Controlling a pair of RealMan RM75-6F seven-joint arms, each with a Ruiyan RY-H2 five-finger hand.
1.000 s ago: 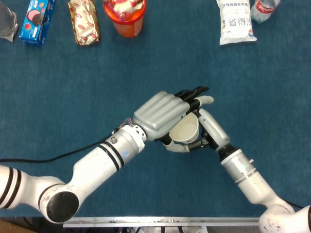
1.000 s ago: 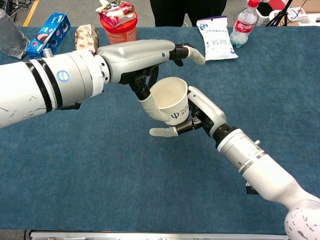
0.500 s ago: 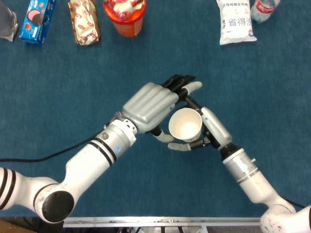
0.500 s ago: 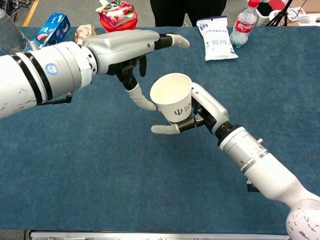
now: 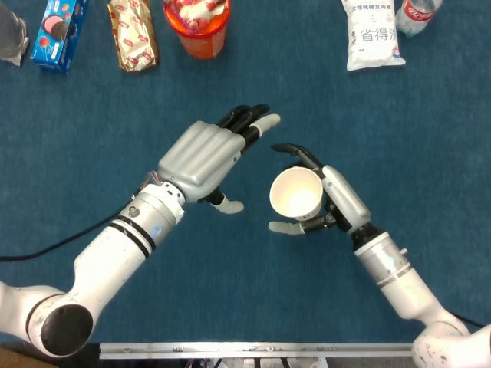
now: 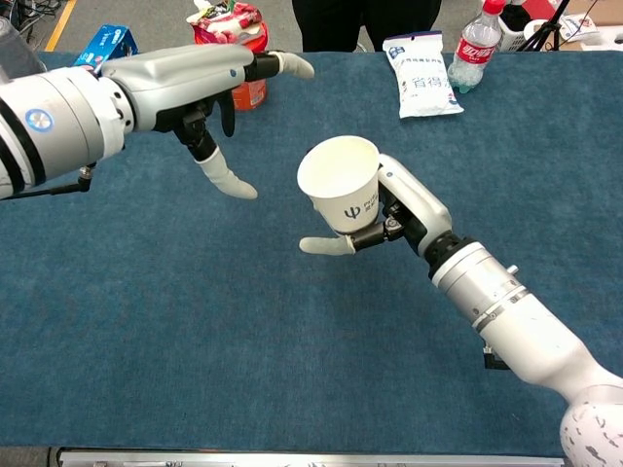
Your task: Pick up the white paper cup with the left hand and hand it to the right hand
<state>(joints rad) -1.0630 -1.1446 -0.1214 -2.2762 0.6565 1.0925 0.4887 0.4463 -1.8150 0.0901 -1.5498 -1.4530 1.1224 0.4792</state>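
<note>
White paper cup (image 6: 343,192) gripped in right hand (image 6: 409,209), far fingers hidden behind cup, left hand (image 5: 201,160) spread, empty, apart.

White arms (image 5: 115,253) — black-banded, grey hands.

Your count of what's in view:
You have one white paper cup (image 5: 296,193), two hands, one blue box (image 5: 58,31), two snack packets, one orange tub (image 5: 197,29), one bottle (image 5: 418,13).
</note>
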